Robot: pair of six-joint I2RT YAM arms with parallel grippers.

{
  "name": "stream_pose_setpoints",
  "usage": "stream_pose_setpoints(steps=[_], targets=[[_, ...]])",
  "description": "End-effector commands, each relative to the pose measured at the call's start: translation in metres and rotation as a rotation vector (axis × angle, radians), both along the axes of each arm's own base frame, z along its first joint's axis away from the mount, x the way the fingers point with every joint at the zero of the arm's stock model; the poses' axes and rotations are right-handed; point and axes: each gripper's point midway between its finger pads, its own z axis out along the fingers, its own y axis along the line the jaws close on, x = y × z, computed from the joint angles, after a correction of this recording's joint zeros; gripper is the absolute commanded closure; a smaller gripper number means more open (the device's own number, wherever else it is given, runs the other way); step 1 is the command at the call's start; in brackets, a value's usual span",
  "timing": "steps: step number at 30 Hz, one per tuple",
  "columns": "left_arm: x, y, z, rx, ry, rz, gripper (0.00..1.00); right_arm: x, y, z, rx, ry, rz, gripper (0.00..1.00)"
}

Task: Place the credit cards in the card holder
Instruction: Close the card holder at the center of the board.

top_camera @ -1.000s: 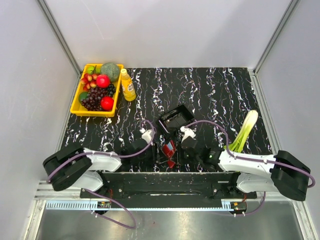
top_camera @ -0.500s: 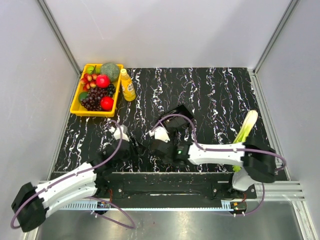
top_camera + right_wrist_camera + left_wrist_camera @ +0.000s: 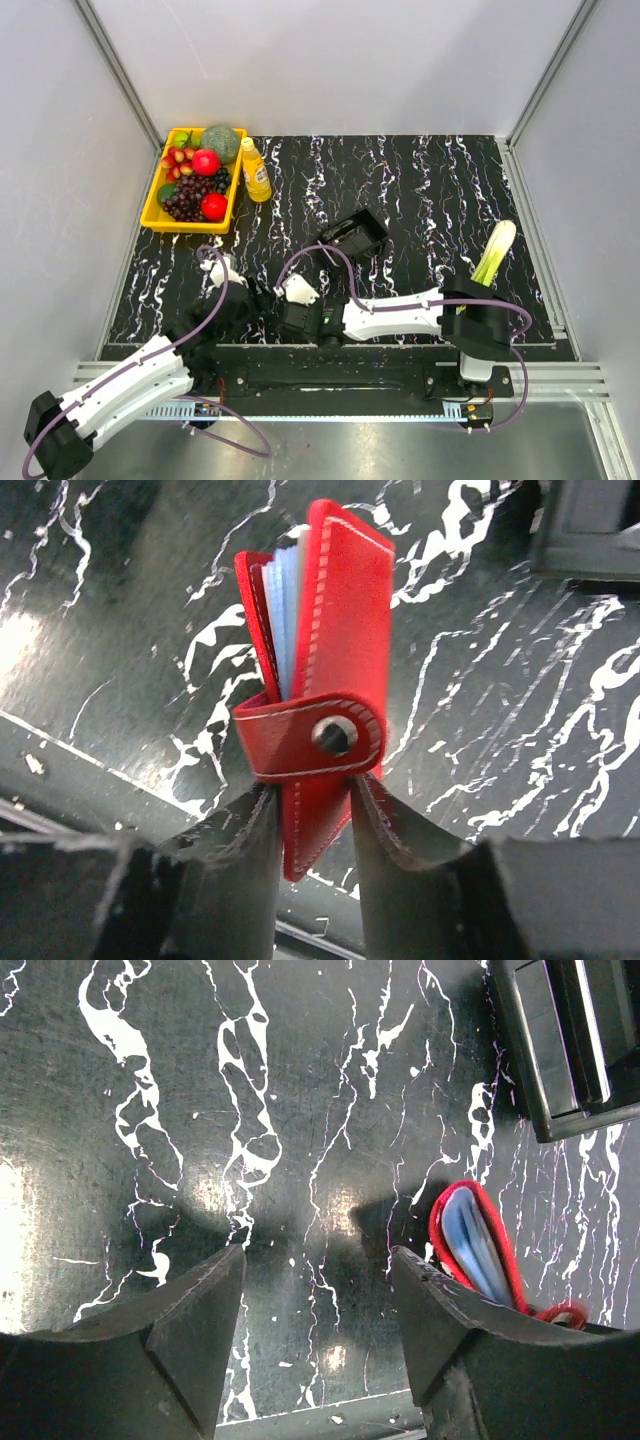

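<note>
credit cards (image 3: 283,610): pale blue edges show packed between the two red covers; i see no card lying outside the covers in any view.
card holder (image 3: 345,620): folded shut, with its strap wrapped round the open side and snapped on the stud. it stands on edge, tilted a little, over the table (image 3: 430,190) near the front rim, near the black tray (image 3: 570,1040) but apart from it.
right gripper (image 3: 315,825): its fingers flank the holder's lower end, one against each cover and very close on both sides. whether they pinch it or only bracket it i cannot tell.
left gripper (image 3: 318,1270): jaws spread wide with nothing between them, hovering over the table just beside the holder, whose red rim shows next to one finger in the left wrist view.
done, by my reading: the cards look inserted and the holder fastened, so the main work of the task seems finished.
left, by my reading: at most freeing the holder so it settles on the table, then drawing both arms clear. how many cards are inside cannot be counted from the edges.
risk: if freed while on edge, the holder could tip over, which should be harmless with the snap fastened.
</note>
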Motion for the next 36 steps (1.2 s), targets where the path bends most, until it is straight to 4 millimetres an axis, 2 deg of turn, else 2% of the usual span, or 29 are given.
stream_pose_setpoints(steps=[1, 2, 5, 7, 11, 13, 15, 17, 18, 19, 21, 24, 27, 32, 36], targets=[[0.005, 0.0, 0.006, -0.009, -0.025, 0.008, 0.35, -0.019, 0.013, -0.007, 0.042, 0.079, 0.024, 0.59], [0.005, -0.001, 0.005, -0.011, -0.022, 0.005, 0.35, -0.021, 0.016, -0.005, 0.065, 0.089, 0.026, 0.52], [0.005, -0.005, 0.004, -0.022, -0.019, -0.008, 0.35, -0.027, 0.027, 0.005, 0.138, 0.121, 0.044, 0.52], [0.005, -0.007, 0.002, -0.02, -0.014, -0.02, 0.34, -0.028, 0.031, 0.02, 0.192, 0.116, 0.044, 0.47], [0.004, -0.011, -0.003, -0.019, 0.001, -0.04, 0.34, -0.029, 0.032, 0.048, 0.289, 0.107, 0.058, 0.39], [0.003, -0.015, -0.005, -0.028, 0.008, -0.053, 0.35, -0.031, 0.029, 0.052, 0.324, 0.113, 0.054, 0.39], [0.002, -0.016, -0.006, -0.033, 0.01, -0.063, 0.35, -0.029, 0.022, 0.052, 0.353, 0.1, 0.023, 0.46], [0.0, -0.017, -0.008, -0.034, 0.013, -0.074, 0.35, -0.031, 0.021, 0.059, 0.416, 0.103, 0.022, 0.48], [-0.001, -0.017, -0.009, -0.038, 0.021, -0.075, 0.35, -0.031, 0.022, 0.06, 0.459, 0.116, 0.011, 0.55], [-0.003, -0.019, -0.011, -0.043, 0.029, -0.087, 0.36, -0.029, 0.021, 0.055, 0.487, 0.142, 0.0, 0.65], [-0.007, -0.021, -0.013, -0.053, 0.042, -0.104, 0.38, -0.019, 0.019, 0.048, 0.527, 0.199, -0.03, 0.78], [-0.013, -0.022, -0.019, -0.072, 0.069, -0.109, 0.39, -0.005, 0.022, 0.044, 0.545, 0.213, -0.034, 0.9], [-0.018, -0.027, -0.022, -0.1, 0.093, -0.121, 0.42, 0.003, 0.03, 0.046, 0.559, 0.196, -0.016, 0.9], [-0.024, -0.041, -0.018, -0.14, 0.111, -0.175, 0.49, 0.027, 0.028, 0.033, 0.575, 0.231, -0.034, 0.89], [-0.034, -0.052, -0.011, -0.16, 0.123, -0.231, 0.49, 0.026, 0.031, 0.02, 0.535, 0.251, -0.008, 0.88]])
